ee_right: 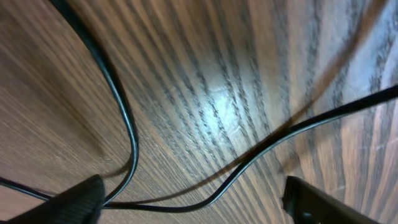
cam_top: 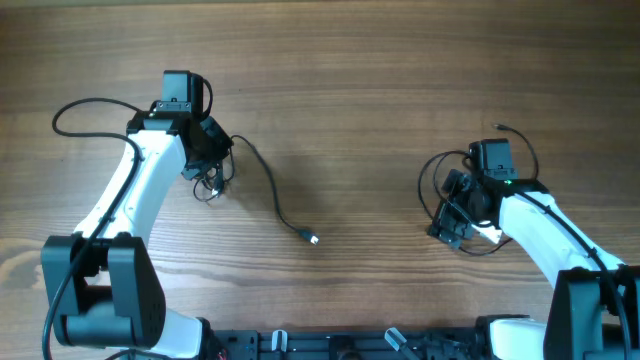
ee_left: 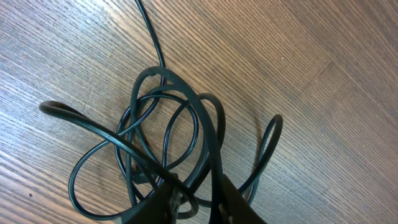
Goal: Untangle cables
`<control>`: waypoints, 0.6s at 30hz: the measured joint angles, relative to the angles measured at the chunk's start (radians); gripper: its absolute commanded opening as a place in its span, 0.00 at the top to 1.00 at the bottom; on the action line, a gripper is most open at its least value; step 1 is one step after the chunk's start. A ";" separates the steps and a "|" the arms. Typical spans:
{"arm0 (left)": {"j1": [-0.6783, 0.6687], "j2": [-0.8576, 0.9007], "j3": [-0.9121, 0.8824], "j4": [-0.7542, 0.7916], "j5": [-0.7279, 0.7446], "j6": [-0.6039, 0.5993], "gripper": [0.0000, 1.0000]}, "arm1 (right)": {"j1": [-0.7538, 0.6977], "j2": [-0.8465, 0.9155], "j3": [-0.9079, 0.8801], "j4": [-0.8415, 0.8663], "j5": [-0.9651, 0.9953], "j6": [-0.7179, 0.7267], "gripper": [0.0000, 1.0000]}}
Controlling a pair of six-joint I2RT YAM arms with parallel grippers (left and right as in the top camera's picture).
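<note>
Cables [ee_left: 154,72] in a knot of black loops feed into the left gripper [ee_left: 198,205]. Its two dark fingers [ee_left: 235,200] are clenched on several strands at the bottom edge of the left wrist view. The rest of the knot hangs above the wooden table [cam_top: 350,80] just beyond the fingertips. From the knot [cam_top: 212,182] one loose strand curves away across the wood and ends in a silver plug [cam_top: 312,238] near the middle of the table. The left gripper [cam_top: 207,170] sits well to the left of that plug and farther from the robot's base.

The right gripper [ee_right: 193,205] is released — its fingers [ee_right: 74,200] stand wide apart, low over the wood. A thin black cord [ee_right: 129,124] runs between them without being pinched. This gripper [cam_top: 452,222] is well to the right of the silver plug, about level with it. Loose loops [cam_top: 432,178] lie around it — one end [cam_top: 499,127] points away beyond the wrist.
</note>
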 measured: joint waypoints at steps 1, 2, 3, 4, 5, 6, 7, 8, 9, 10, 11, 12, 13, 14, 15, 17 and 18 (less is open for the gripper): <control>0.000 0.000 0.000 0.000 0.000 0.000 0.79 | 0.000 0.005 0.000 0.003 0.000 0.006 0.16; 0.000 0.000 0.000 0.000 0.000 0.000 0.80 | 0.000 0.013 0.000 0.006 0.000 0.009 0.20; 0.000 0.000 0.000 0.000 0.000 0.000 0.79 | -0.001 0.043 0.002 0.011 -0.021 0.014 0.21; 0.000 0.000 0.000 0.000 0.000 0.000 0.80 | -0.001 0.057 0.008 0.011 -0.039 0.018 0.31; 0.000 0.000 0.000 -0.001 0.000 0.000 0.80 | -0.001 0.072 0.016 0.016 -0.049 0.018 0.55; 0.000 0.000 0.000 -0.002 0.000 0.000 0.80 | -0.001 0.100 0.036 0.027 -0.071 0.016 0.91; 0.000 0.000 0.000 -0.002 0.000 0.000 0.80 | -0.001 0.123 0.048 0.038 -0.093 0.006 0.95; 0.000 0.000 0.000 -0.006 0.000 0.000 0.80 | -0.001 0.145 0.059 0.045 -0.118 -0.029 0.96; 0.000 0.000 0.000 -0.011 0.000 0.000 0.80 | 0.000 0.151 0.060 0.057 -0.129 -0.074 0.96; 0.000 0.000 0.000 -0.019 0.000 0.000 0.79 | 0.000 0.150 0.058 0.074 -0.128 -0.150 0.95; 0.000 0.000 0.000 -0.027 0.000 0.000 0.80 | 0.002 0.150 0.052 0.138 -0.112 -0.261 0.95; 0.000 0.000 0.000 -0.031 0.000 0.000 0.79 | 0.002 0.158 0.055 0.213 -0.076 -0.407 0.95; 0.000 0.000 0.000 -0.034 0.000 0.000 0.80 | -0.002 0.167 0.065 0.240 -0.045 -0.521 0.95; 0.000 0.000 0.000 -0.035 0.000 0.000 0.80 | -0.020 0.180 0.094 0.244 0.032 -0.749 0.95; 0.000 0.000 0.000 -0.040 0.000 0.000 0.80 | -0.037 0.188 0.115 0.232 0.085 -0.865 0.95; 0.000 0.000 0.000 -0.044 0.000 0.000 0.80 | -0.101 0.200 0.186 0.124 0.189 -1.093 0.95; 0.000 0.000 0.000 -0.046 0.000 0.000 0.80 | -0.178 0.202 0.258 0.084 0.256 -1.242 0.95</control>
